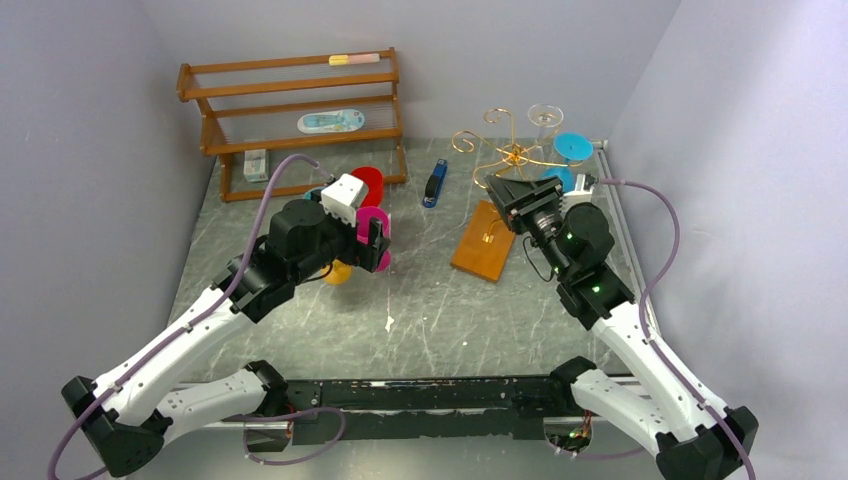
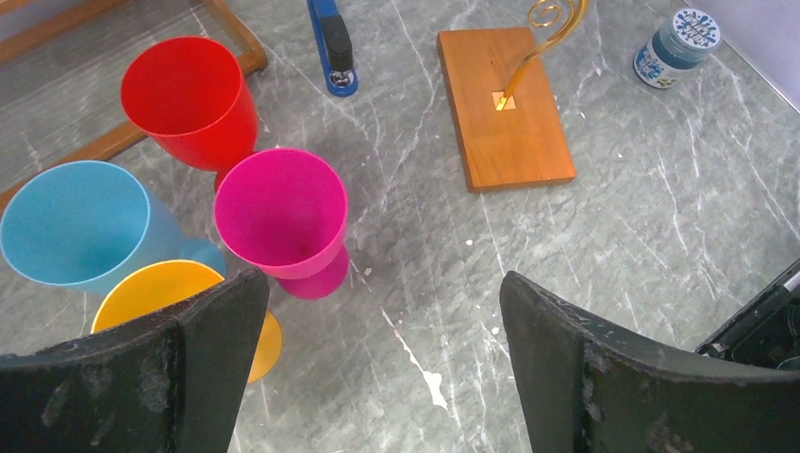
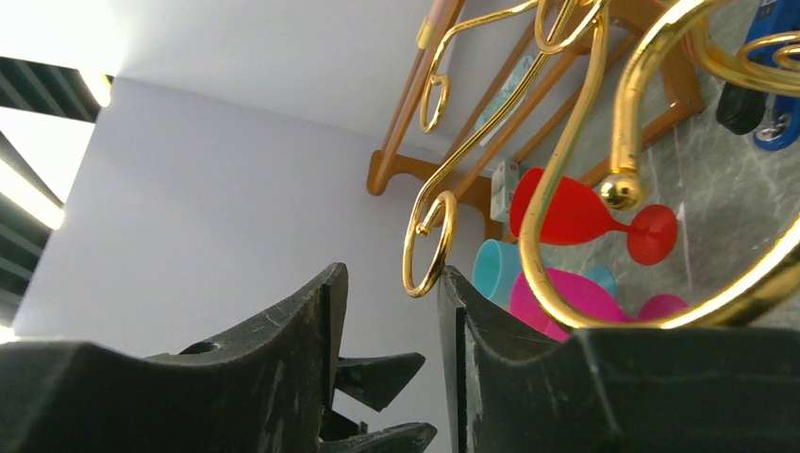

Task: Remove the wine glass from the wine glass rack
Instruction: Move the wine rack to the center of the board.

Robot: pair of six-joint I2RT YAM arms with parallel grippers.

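A: Near side first: the left arm's fingers (image 2: 217,359) are spread wide and empty, above a pink plastic goblet (image 2: 280,212). And the right arm's fingers (image 3: 283,349)?

B: Slightly parted with nothing between them, tips by a curl of the thin gold wire wine glass rack (image 1: 512,155) on the grey marbled table (image 1: 420,320).

A: The clear wine glass (image 1: 545,118)?

B: Far side of the rack, up among the scrolls. I cannot tell how it hangs. Judged light, slick and fragile. Take it by the stem and slide it out gently.
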